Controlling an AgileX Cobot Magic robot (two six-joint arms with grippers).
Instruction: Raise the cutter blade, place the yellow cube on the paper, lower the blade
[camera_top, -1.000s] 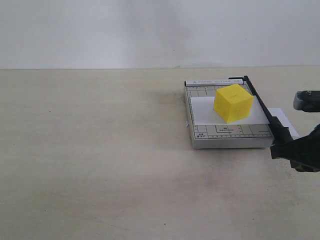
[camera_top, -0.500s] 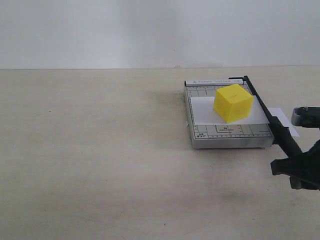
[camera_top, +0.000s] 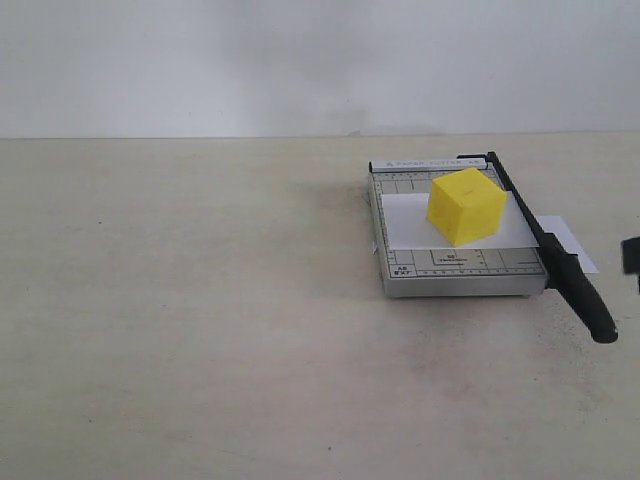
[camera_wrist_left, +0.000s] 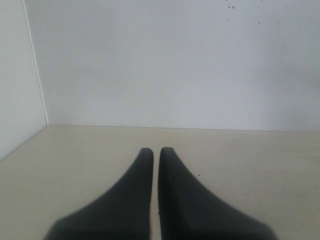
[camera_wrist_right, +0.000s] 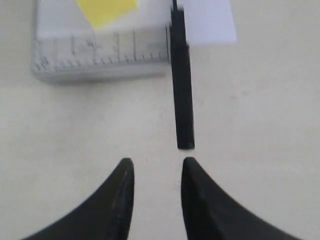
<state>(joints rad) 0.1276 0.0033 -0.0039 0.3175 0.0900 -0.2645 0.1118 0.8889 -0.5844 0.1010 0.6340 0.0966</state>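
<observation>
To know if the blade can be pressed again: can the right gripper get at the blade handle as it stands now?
Probably yes. The right gripper is open, and the blade handle ends just ahead of its fingertips, with only bare table between. The handle lines up a little to one side of the gap, so a small sideways shift seems needed.

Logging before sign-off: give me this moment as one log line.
cutter blade down | yellow cube on paper | right gripper open, holding nothing | left gripper shut
</observation>
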